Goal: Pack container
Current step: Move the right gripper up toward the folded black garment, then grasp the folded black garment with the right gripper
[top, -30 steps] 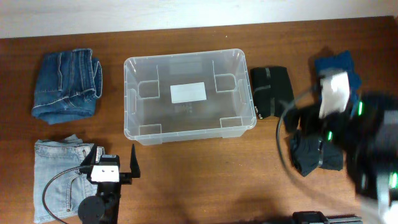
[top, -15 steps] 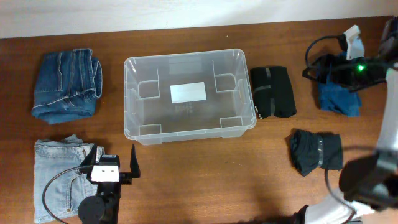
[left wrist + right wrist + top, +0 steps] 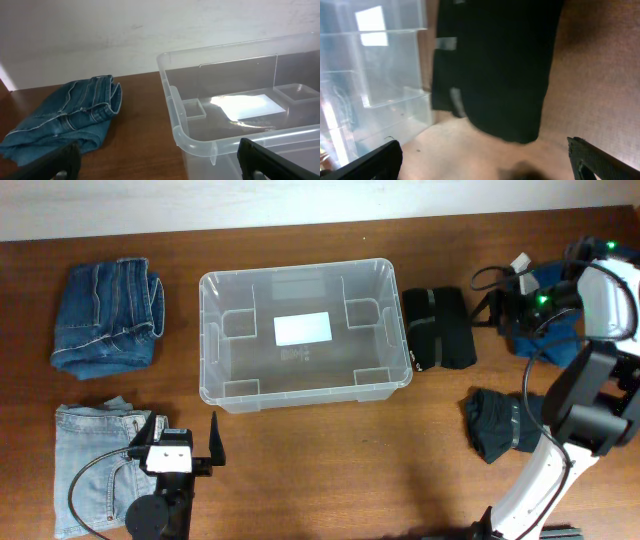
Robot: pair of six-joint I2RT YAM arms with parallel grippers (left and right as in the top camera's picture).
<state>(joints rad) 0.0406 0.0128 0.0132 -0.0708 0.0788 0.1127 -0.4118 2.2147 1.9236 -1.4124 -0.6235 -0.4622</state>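
Observation:
The clear plastic container (image 3: 212,340) stands empty at the table's middle, a white label on its bottom. It also shows in the left wrist view (image 3: 200,146) and the right wrist view (image 3: 375,65). My left gripper (image 3: 178,438) is open and empty near the front edge, facing the container's front left corner; its jaws (image 3: 160,167) hold nothing. My right gripper (image 3: 497,308) hangs open at the far right, facing a folded black garment (image 3: 438,327) that lies beside the container's right wall. In the right wrist view the jaws (image 3: 485,170) are empty, short of that garment (image 3: 495,65).
Folded dark blue jeans (image 3: 108,317) lie at the back left and show in the left wrist view (image 3: 70,120). Light jeans (image 3: 95,465) lie at the front left. A dark rolled garment (image 3: 505,425) lies front right. A blue garment (image 3: 545,330) lies under my right arm.
My right arm has come down at the back right and now points left at the black garment. The left arm and all clothes but the blue garment have not moved.

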